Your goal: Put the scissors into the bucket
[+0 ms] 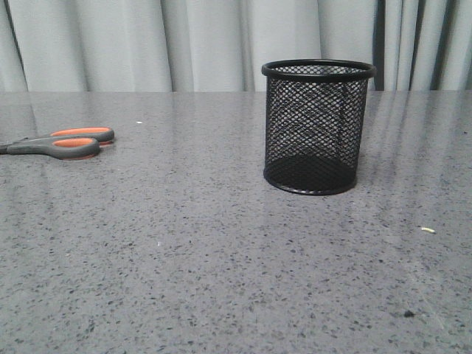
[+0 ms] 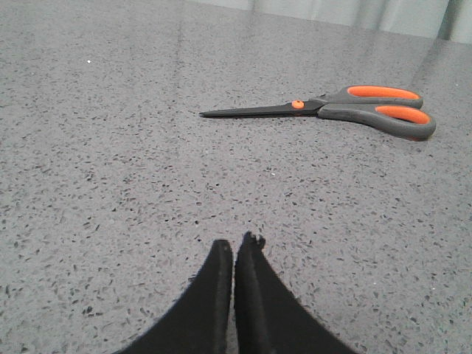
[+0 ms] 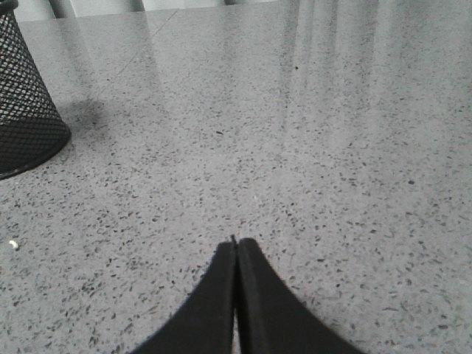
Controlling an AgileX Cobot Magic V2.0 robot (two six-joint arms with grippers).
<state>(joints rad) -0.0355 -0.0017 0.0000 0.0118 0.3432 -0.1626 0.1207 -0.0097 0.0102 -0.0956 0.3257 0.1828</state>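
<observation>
Scissors (image 2: 346, 109) lie flat on the surface (image 1: 221, 258) at far left, well apart from the upright bucket (image 1: 318, 125). Left hand (image 2: 234, 249) and right hand (image 3: 236, 247) are both pressed together, empty. I'd spread the left one and pinch near the orange pivot, not the thin blades.

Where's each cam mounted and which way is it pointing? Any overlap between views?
Front: looks forward over the table toward curtains; shows scissors left, bucket right of centre; no arms visible.
Left wrist: on the left arm, low over the table; left gripper closed, scissors ahead.
Right wrist: on the right arm, low; right gripper closed, bucket at the frame edge.
Shared: front and left wrist both see the scissors; front and right wrist, the bucket.
</observation>
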